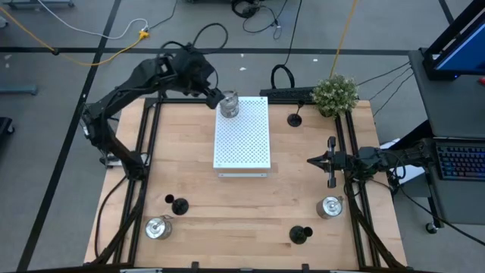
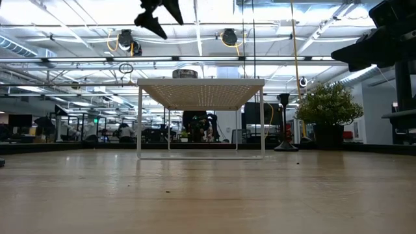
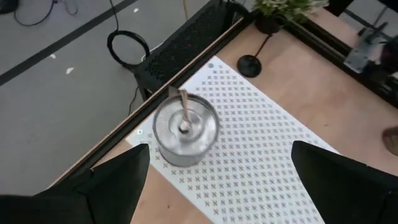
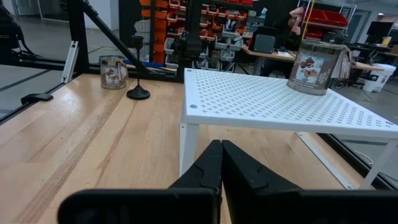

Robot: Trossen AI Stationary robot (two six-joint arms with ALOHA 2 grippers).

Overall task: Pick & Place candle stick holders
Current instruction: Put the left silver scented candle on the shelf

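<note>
Six holders: three silver, three black, spread over the worktop (image 1: 250,197).
Silver holder on board (image 1: 229,105): stands on the far-left corner of the white board (image 1: 242,140).
Left hand (image 1: 220,101): fingers released wide, above this holder, not gripping it.
Right hand (image 1: 312,161): clenched, holds nothing, beside the board's right edge.
Other silver holders: front left (image 1: 158,227) and front right (image 1: 330,206) on the worktop.
Black holders (image 1: 295,119): front left (image 1: 179,205), front middle (image 1: 301,234), far side near the plant.

The left arm reaches in a bent arc toward the far side, its left end effector (image 1: 224,101) pointing downward with fingers (image 3: 106,186) spread wide and holding nothing. The right arm lies low and stretched inward, its right end effector (image 1: 314,160) with fingertips pressed together.
</note>
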